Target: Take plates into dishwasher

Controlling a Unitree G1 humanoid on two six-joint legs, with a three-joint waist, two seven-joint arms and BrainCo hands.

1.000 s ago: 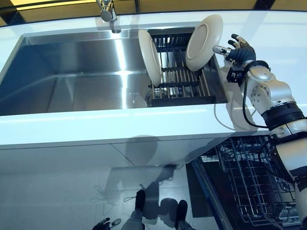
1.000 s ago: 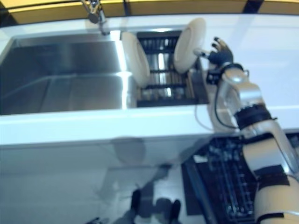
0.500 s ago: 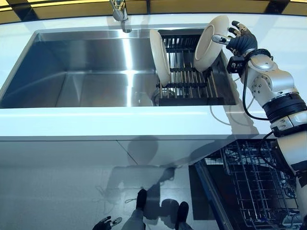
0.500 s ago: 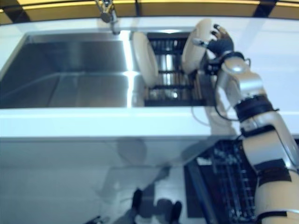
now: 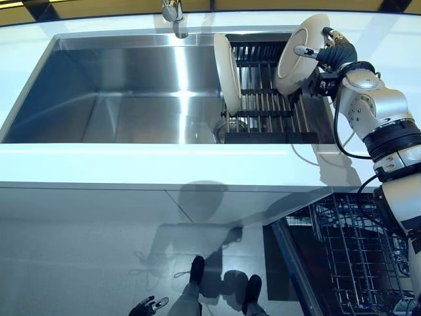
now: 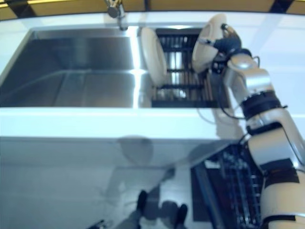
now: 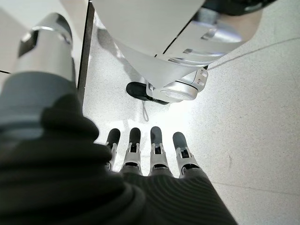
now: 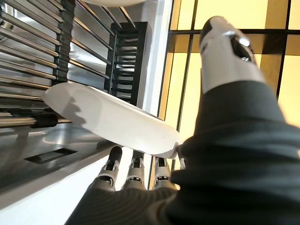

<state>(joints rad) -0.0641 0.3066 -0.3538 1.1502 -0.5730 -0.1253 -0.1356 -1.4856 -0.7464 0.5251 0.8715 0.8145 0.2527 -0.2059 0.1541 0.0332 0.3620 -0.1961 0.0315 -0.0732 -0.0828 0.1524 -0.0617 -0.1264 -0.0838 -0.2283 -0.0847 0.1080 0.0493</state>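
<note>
We see the right hand (image 5: 332,54) with fingers (image 8: 133,171) straight behind the rim of a plate (image 5: 300,47) tilted over the rack (image 5: 263,105) in the sink (image 5: 118,92). Second plate (image 5: 227,74) stands upright there. Left hand (image 7: 150,164): fingers straight, spread slightly, above the floor (image 7: 253,117).

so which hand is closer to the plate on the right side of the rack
Right. The right hand is at the plate, thumb on its face and fingers behind its rim. The left hand hangs low over the floor, far from it.
</note>
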